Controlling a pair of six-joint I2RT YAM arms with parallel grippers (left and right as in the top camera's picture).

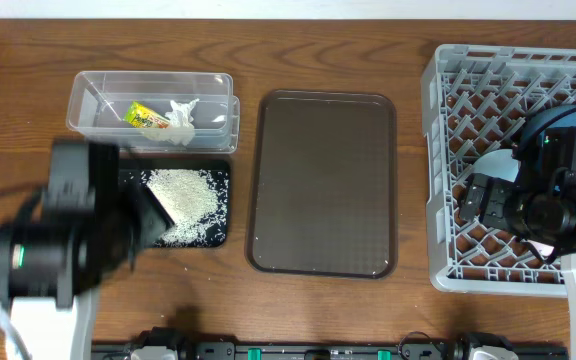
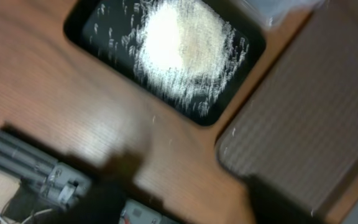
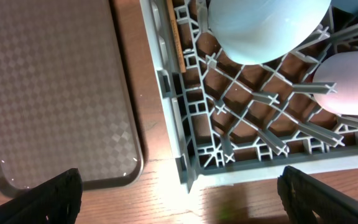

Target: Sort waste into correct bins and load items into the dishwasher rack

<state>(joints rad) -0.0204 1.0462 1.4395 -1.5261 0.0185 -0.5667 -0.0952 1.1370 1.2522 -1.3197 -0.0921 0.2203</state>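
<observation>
Your table [image 1: 368,50] is dark-grained wood, and everything sits on it in a row. At the far left is the tub [image 1: 153,80], holding the wrapper [image 1: 146,117] and the paper [image 1: 181,115] side by side. Just in front of it, touching or nearly so, is the black tray [image 1: 220,175] with the rice [image 1: 183,195] heaped in it. Your left arm [image 1: 68,230] covers that tray's left end in the overhead view. The left wrist view is blurred, but a few stray grains show on the wood beside the tray. The brown tray [image 1: 323,180] lies bare in the middle, and the rack [image 1: 448,100] stands at the right.

Your left gripper [image 2: 191,199] hangs over the table near the black tray. Its fingers show only as dark blurs (set apart, bare wood between them), and it has hold of nothing.

Your right gripper [image 3: 180,186] is spread wide and empty above the rack's near-left corner. Under it, inside the rack, you have a pale bowl [image 3: 260,25] turned upside down on the pegs. The cup [image 3: 350,81] is to its right. The chopstick [image 3: 176,37] lies along the inside of the rack wall.
</observation>
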